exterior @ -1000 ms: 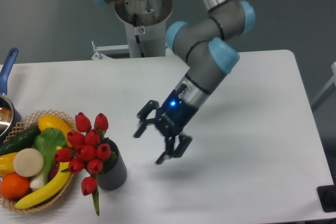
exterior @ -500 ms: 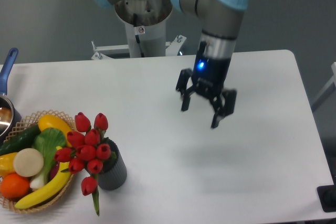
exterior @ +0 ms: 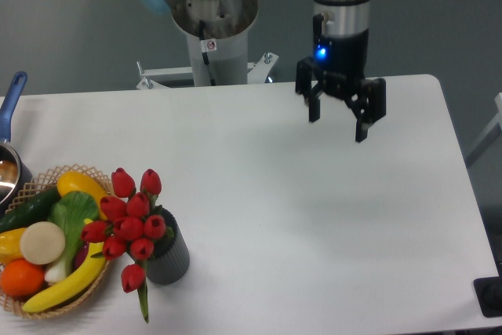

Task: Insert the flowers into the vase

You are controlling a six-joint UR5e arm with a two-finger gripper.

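The flowers, a bunch of glossy red tulip buds with green stems and a long leaf hanging down, stand in the vase, a small dark grey ribbed cylinder at the table's front left. My gripper is open and empty. It hangs high above the table's far right part, well away from the vase, fingers pointing down.
A wicker basket of plastic fruit and vegetables sits just left of the vase, touching the flowers. A metal pan with a blue handle is at the left edge. The robot's base column stands behind the table.
My gripper has moved up and to the far right, away from the vase, and turned to point down at a slant. The flowers and vase have not moved.
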